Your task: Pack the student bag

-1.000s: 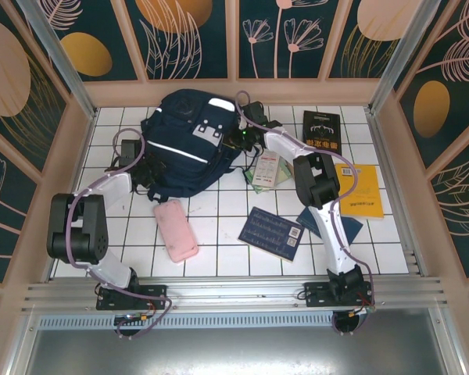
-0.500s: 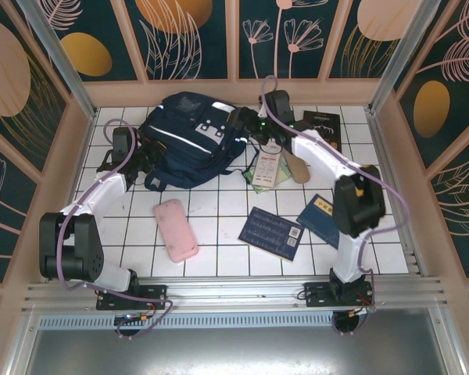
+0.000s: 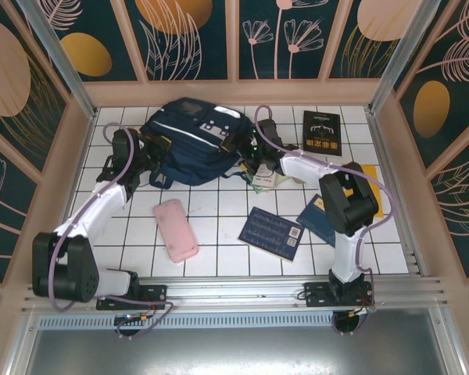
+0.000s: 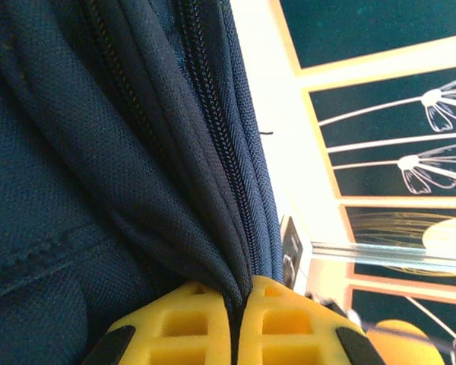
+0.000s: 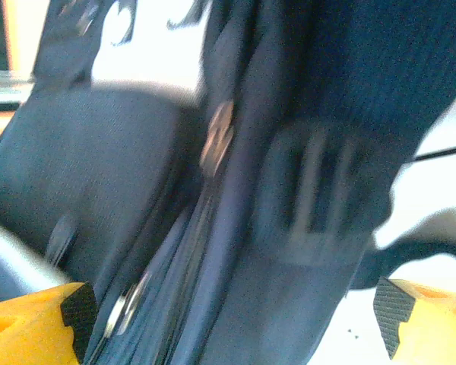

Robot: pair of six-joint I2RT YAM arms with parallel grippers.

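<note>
two grippers: the left gripper (image 4: 234, 300) and the right gripper (image 5: 232, 312). one student bag (image 3: 191, 141) between them. one pink pouch (image 3: 176, 230), nearer me than the left gripper. four books lie around the right arm: one black book (image 3: 321, 133), one dark blue book (image 3: 271, 232), one lighter blue book (image 3: 316, 221), one yellow book. thin booklets (image 3: 263, 180) lie just beside the right gripper, too overlapped to count.

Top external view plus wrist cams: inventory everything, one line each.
student bag: 1, navy, far centre
pouch: 1, pink, near left-centre
black book: 1, black, far right
navy book: 1, dark blue, near centre
blue book: 1, blue, just right of navy book
yellow book: 1, yellow, right, partly hidden by right arm
booklets: count unclear, green-white, right of student bag
left end effector: 1, yellow fingers, shut on student bag fabric
right end effector: 1, yellow fingers, open at student bag
</note>
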